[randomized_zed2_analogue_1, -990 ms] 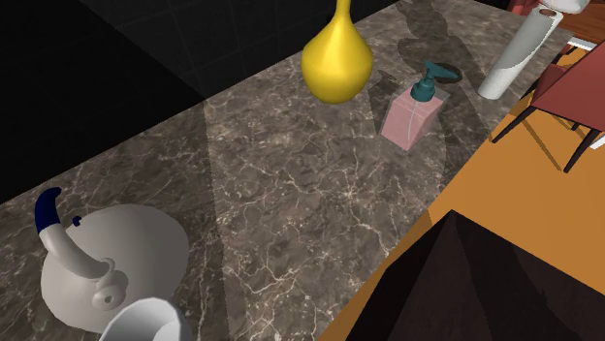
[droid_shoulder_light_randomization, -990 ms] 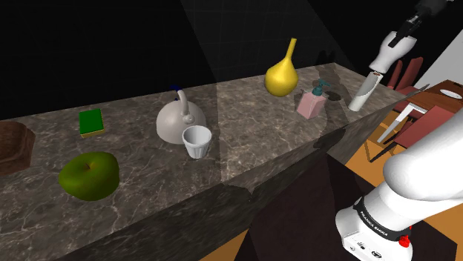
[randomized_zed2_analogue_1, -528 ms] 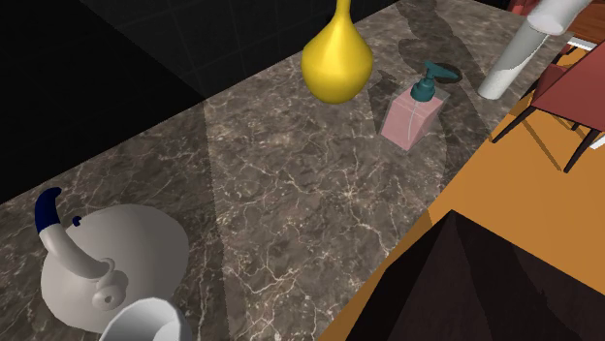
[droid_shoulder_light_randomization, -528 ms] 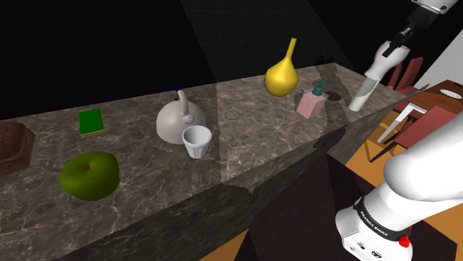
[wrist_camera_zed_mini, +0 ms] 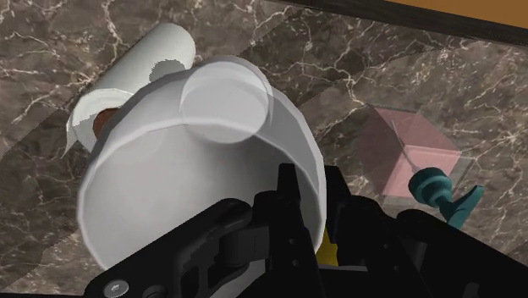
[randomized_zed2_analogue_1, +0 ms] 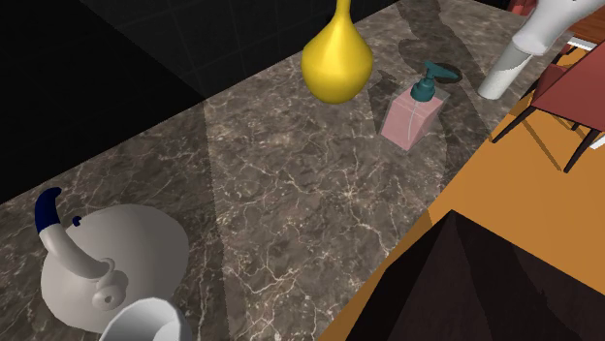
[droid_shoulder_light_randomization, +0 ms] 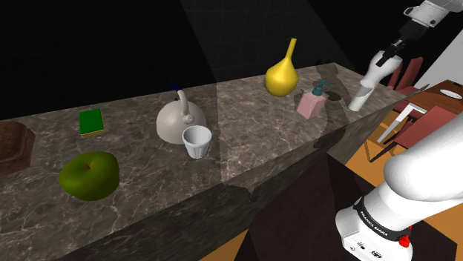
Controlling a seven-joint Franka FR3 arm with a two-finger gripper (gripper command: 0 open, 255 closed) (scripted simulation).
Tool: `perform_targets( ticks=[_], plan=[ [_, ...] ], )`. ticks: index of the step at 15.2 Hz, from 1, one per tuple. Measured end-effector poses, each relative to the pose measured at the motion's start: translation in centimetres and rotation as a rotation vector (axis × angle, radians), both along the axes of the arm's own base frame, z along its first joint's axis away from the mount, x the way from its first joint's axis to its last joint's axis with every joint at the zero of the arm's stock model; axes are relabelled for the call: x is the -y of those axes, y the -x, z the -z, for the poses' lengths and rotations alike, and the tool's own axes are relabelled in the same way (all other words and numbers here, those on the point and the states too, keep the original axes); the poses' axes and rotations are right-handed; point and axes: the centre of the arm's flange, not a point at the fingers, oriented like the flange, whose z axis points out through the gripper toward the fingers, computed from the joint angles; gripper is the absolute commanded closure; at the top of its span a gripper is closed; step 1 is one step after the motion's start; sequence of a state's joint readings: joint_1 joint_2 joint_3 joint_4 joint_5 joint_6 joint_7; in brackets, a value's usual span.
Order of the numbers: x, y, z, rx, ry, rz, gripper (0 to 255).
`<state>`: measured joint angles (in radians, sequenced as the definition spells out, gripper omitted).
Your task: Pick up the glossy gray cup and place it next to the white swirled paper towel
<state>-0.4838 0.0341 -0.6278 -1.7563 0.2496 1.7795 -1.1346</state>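
My gripper (droid_shoulder_light_randomization: 391, 50) is shut on a glossy pale grey cup (droid_shoulder_light_randomization: 374, 71) and holds it in the air at the shoulder view's upper right. The cup hangs just above the white paper towel roll (droid_shoulder_light_randomization: 358, 97), which stands upright at the counter's far end. The second exterior view has the cup (randomized_zed2_analogue_1: 549, 23) over the roll (randomized_zed2_analogue_1: 501, 72) at its top right. In the wrist view the gripper (wrist_camera_zed_mini: 305, 201) clasps the cup's (wrist_camera_zed_mini: 195, 161) rim, and the roll (wrist_camera_zed_mini: 127, 80) lies beyond the cup.
A pink soap dispenser (droid_shoulder_light_randomization: 311, 101) and a yellow gourd-shaped vase (droid_shoulder_light_randomization: 280, 73) stand close to the roll. Farther along the marble counter (droid_shoulder_light_randomization: 252, 141) are a second white cup (droid_shoulder_light_randomization: 196, 141), a kettle (droid_shoulder_light_randomization: 176, 119), a green apple (droid_shoulder_light_randomization: 89, 175) and a green sponge (droid_shoulder_light_randomization: 91, 122). Red chairs (droid_shoulder_light_randomization: 427, 122) stand past the counter's end.
The gripper has carried the cup downward, closer to the top of the paper towel roll. Nothing on the counter has moved.
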Motion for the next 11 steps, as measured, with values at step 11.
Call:
perform_targets(
  ticks=[11],
  plan=[
    [0.1,0.1,5.8,0.000,0.000,0.000,255]
  ],
)
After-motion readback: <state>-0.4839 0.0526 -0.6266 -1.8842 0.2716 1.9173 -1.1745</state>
